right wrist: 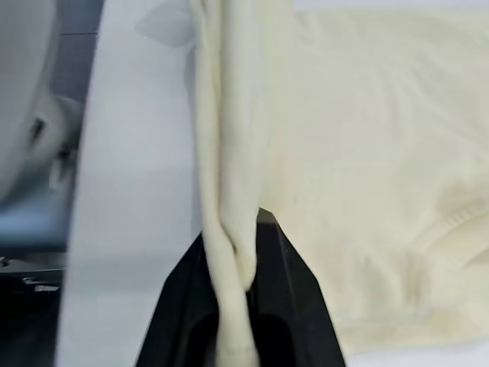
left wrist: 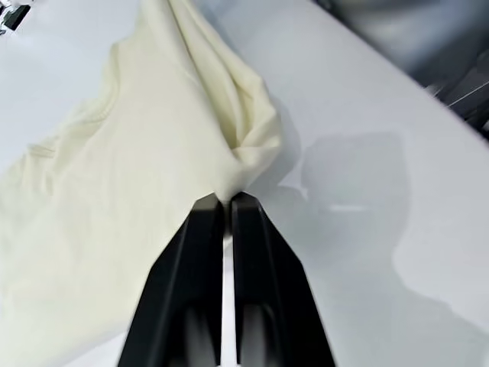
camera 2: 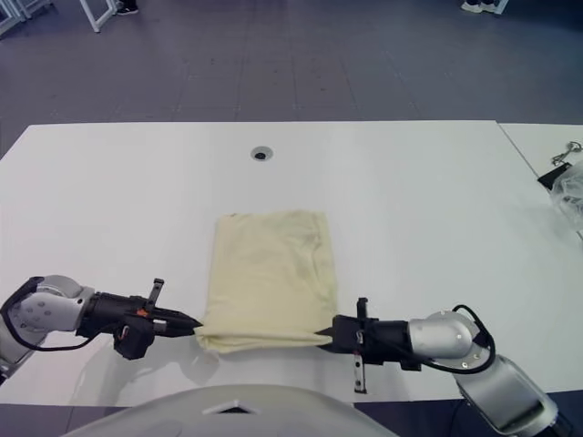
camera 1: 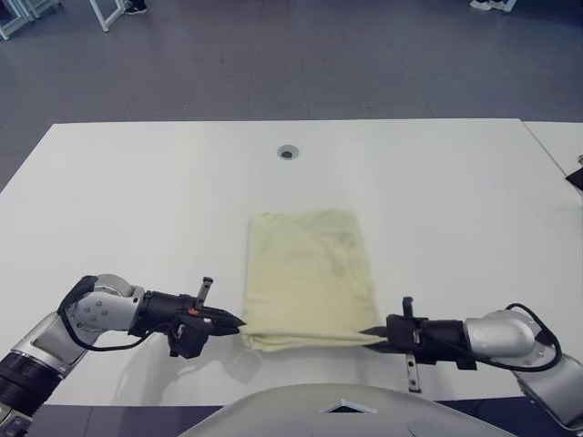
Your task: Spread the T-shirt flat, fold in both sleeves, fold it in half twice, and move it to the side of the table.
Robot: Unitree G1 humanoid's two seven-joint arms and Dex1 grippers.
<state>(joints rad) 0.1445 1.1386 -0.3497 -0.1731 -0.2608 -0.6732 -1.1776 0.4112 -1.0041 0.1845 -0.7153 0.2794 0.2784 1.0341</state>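
The T-shirt [camera 1: 310,273] lies in the middle of the desk [camera 1: 137,200] as a narrow pale-yellow rectangle. Its long axis runs from near to far, and its far edge stops well short of the small round hole [camera 1: 288,153] in the desk top. The left arm [camera 1: 100,314] comes in low from the left, and the left jaws are closed on the near-left corner of the cloth. The right arm [camera 1: 496,337] comes in from the right, and the right jaws are clamped on the near-right corner, with a fold of fabric running between them in the right wrist view. The near edge is stretched between the two grips and bunches a little at each pinch, while the rest of the shirt rests flat. Judging by the slim outline, the sleeves look already folded in, so the step in hand is probably a half fold. That fold depends on one relation: the whole shirt lies on the far side of both jaws, along its long axis. Both corners would therefore have to travel straight away from the robot, level and together, to land on the far edge. Neither arm is nearer, as each holds its own corner.
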